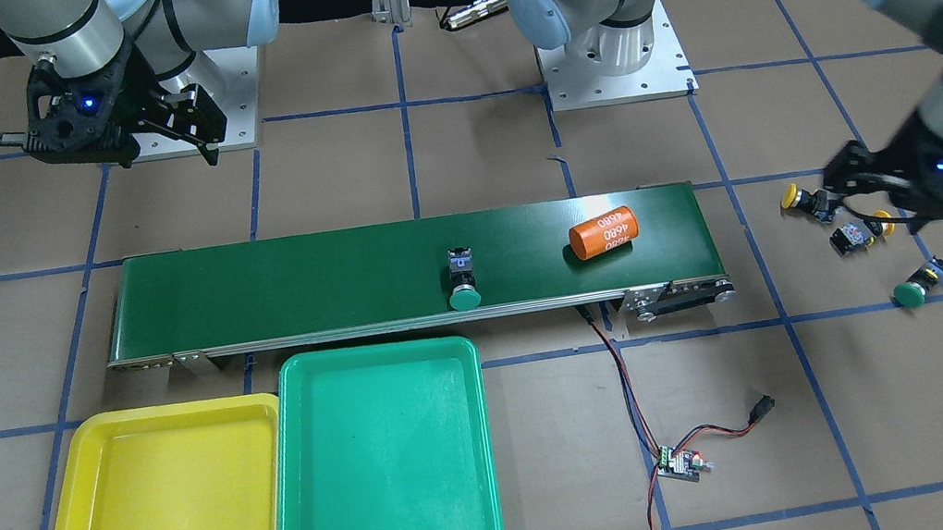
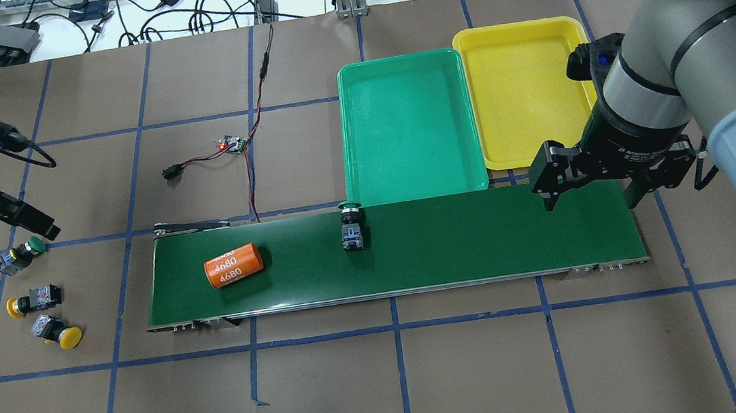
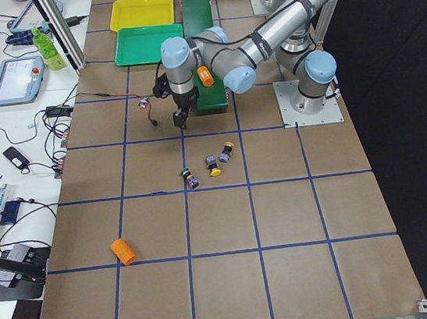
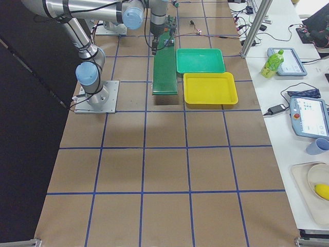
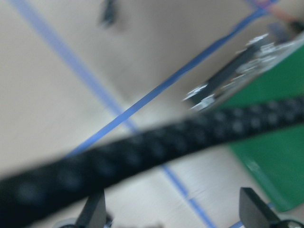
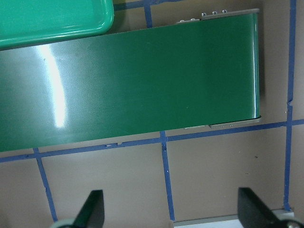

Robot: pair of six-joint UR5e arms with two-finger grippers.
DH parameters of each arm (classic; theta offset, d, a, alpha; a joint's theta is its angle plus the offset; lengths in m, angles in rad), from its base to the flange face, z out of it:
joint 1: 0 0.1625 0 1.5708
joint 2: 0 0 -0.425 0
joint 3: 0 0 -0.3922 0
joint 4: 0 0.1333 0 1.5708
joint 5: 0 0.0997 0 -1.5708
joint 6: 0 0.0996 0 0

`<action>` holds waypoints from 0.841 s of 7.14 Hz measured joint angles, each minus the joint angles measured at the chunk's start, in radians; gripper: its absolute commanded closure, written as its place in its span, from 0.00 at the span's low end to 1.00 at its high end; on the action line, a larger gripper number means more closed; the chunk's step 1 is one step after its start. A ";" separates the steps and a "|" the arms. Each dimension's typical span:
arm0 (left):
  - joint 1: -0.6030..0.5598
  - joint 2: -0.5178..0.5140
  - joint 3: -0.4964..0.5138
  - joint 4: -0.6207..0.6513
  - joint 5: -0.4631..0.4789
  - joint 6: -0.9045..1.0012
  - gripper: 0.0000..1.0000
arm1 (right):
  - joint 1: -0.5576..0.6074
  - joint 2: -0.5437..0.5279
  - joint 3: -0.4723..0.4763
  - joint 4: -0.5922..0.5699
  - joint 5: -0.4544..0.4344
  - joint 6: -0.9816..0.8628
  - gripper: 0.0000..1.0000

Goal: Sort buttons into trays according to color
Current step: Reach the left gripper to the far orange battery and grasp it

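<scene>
One green button [image 1: 462, 280] lies on the conveyor belt [image 1: 296, 282], its cap at the belt edge beside the green tray [image 1: 393, 492]; it also shows in the overhead view [image 2: 351, 225]. A green button [image 2: 21, 255] and two yellow buttons [image 2: 32, 301] [image 2: 56, 333] lie on the table at my left. My left gripper [image 2: 45, 230] hovers over them, open and empty. My right gripper [image 2: 592, 193] is open and empty above the belt's other end, near the yellow tray [image 2: 526, 87]. Both trays are empty.
An orange cylinder marked 4680 [image 2: 232, 265] lies on the belt near its left end. A small circuit board with wires [image 2: 231, 143] lies beyond the belt. Another orange cylinder [image 3: 123, 251] lies far out on the table. A cable crosses the left wrist view.
</scene>
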 measured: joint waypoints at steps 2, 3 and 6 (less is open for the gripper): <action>0.068 -0.220 0.301 0.005 0.013 0.000 0.00 | 0.000 0.000 0.005 -0.002 0.002 0.006 0.00; 0.094 -0.335 0.448 0.007 0.014 0.007 0.00 | 0.000 0.001 0.010 -0.014 0.004 0.008 0.00; 0.158 -0.637 0.794 0.089 0.001 0.066 0.00 | 0.000 0.000 0.041 -0.059 0.001 0.007 0.00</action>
